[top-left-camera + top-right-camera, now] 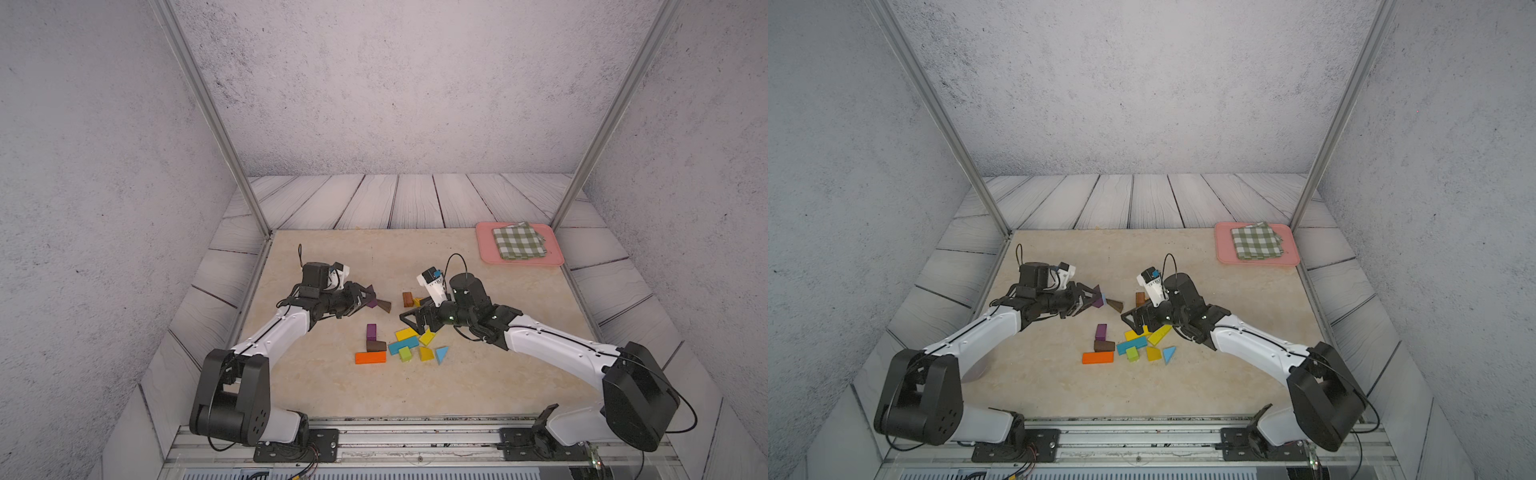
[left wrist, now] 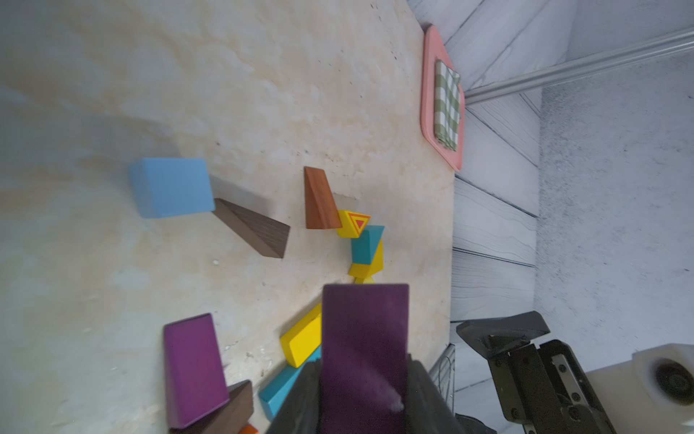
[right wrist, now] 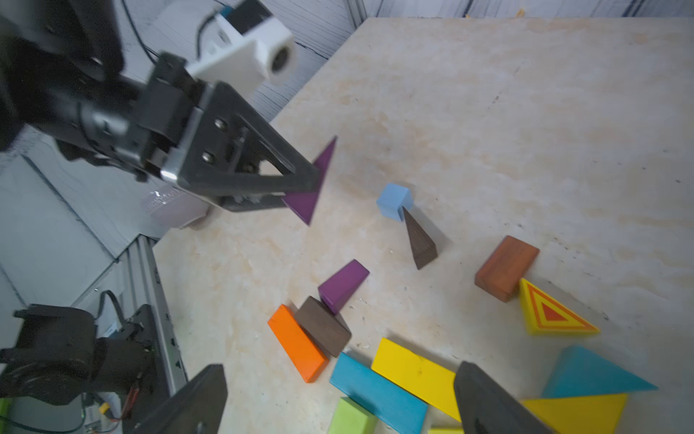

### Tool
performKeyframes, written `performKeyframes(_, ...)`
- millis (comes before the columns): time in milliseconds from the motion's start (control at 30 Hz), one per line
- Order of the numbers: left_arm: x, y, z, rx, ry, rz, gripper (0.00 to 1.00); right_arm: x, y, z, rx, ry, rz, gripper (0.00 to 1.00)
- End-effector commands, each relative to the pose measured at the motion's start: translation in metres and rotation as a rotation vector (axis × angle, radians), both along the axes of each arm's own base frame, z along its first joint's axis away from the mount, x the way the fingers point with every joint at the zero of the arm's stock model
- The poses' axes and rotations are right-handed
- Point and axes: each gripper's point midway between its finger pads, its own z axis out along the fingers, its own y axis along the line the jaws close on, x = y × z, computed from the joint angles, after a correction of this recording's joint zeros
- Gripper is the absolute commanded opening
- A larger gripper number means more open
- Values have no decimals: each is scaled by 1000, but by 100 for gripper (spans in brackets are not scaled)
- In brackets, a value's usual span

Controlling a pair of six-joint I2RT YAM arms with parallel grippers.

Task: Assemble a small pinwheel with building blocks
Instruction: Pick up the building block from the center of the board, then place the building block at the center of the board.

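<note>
Pinching one purple wooden wedge (image 3: 306, 203) between its black fingers, the left gripper (image 3: 313, 182) held it clear of the beige marble-patterned table (image 1: 457, 386), left of the table's middle. A second purple wedge (image 1: 371, 331) lay on the table closer to the near edge. One end of it touched a dark brown wedge (image 1: 376, 345), which lay against the single orange bar (image 1: 370, 357). Another dark brown wedge (image 3: 420, 244), showing wood grain, had its thin tip against the one light-blue cube (image 3: 394, 201). The left gripper nearly hid that cube in both top views. One red-brown wedge (image 3: 505, 268) touched a yellow triangle printed with orange and red triangles (image 3: 552, 312).

The right gripper (image 1: 415, 322) hung with its jaws spread wide and nothing between them. Below it, near the table's middle, lay smooth painted pieces: one teal bar (image 1: 401, 345), a yellow bar (image 1: 406, 333), a second yellow bar (image 1: 427, 337), one green cube (image 1: 405, 353), one plain yellow triangle (image 1: 426, 354) and one blue triangle (image 1: 441, 354). A teal triangular block (image 3: 593, 375) showed only in the wrist views; from above, the right arm covered it. The right wrist view cut off several pieces at its edge, so the full count of blocks could not be told.

At the far right corner of the table sat one pink tray with rounded corners (image 1: 484, 245), carrying one folded green-checked cloth (image 1: 518, 241).
</note>
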Motion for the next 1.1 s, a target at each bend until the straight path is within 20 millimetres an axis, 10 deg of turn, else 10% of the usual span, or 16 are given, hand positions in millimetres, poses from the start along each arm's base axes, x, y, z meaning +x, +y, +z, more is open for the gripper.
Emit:
performKeyframes(0, 3, -11, 31, -169, -59, -20, 16, 3, 16, 10, 65, 50, 8, 95)
performKeyframes(300, 2, -19, 61, -232, -56, 7, 16, 25, 46, 8, 58, 43, -26, 87)
performKeyframes(1067, -3, -20, 38, -229, 82, 8, 21, 52, 89, -4, 32, -1, -21, 49)
